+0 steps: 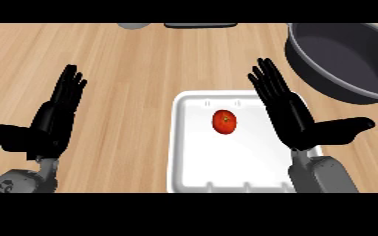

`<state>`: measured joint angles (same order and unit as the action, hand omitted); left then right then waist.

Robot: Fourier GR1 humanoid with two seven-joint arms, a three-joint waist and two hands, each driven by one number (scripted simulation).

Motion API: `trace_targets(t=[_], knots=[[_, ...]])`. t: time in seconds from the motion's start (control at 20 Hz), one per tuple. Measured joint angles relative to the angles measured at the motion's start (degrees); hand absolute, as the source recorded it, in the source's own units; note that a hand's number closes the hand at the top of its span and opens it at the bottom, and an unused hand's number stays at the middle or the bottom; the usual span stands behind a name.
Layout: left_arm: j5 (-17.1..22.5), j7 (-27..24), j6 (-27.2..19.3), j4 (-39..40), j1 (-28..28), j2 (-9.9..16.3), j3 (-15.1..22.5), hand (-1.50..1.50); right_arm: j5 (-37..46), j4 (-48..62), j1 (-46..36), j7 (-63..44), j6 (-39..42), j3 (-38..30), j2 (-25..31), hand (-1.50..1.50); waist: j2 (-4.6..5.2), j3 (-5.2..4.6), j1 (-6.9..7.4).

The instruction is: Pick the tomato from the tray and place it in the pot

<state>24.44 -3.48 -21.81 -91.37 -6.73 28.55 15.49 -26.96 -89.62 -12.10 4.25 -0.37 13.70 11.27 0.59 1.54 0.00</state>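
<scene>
small red round tomato (224,121) lying in white rectangular plastic tray (193,175); right hand (289,114) flat, fingers straight, over tray's right edge; left hand (52,117) likewise outstretched; dark grey round pot (310,70) at upper right.

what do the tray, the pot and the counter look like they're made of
Tray: probably plastic, plain white, smooth, with a moulded raised rim. Pot: likely metal with a matte finish, uniform dark grey, no bright glints. Counter: wood or wood-look laminate, light brown planks with visible grain lines.
</scene>
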Motion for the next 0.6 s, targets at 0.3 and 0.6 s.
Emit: trace_targets(t=[0.3, 0.6], knots=[[-1.41, -1.60, -2.56, -0.24, 2.38, -0.46, -1.14, 0.00, 12.93, -8.19, 3.22, 11.94, -9.52, -6.62, 5.55, 1.50, -1.97, -1.36, -3.57], [-1.64, -3.82, -4.21, -0.29, 5.39, -2.77, -0.92, 0.00, 27.04, -7.90, 14.74, 16.69, -29.64, -13.98, 5.15, -1.50, -1.88, -1.82, -6.66]])
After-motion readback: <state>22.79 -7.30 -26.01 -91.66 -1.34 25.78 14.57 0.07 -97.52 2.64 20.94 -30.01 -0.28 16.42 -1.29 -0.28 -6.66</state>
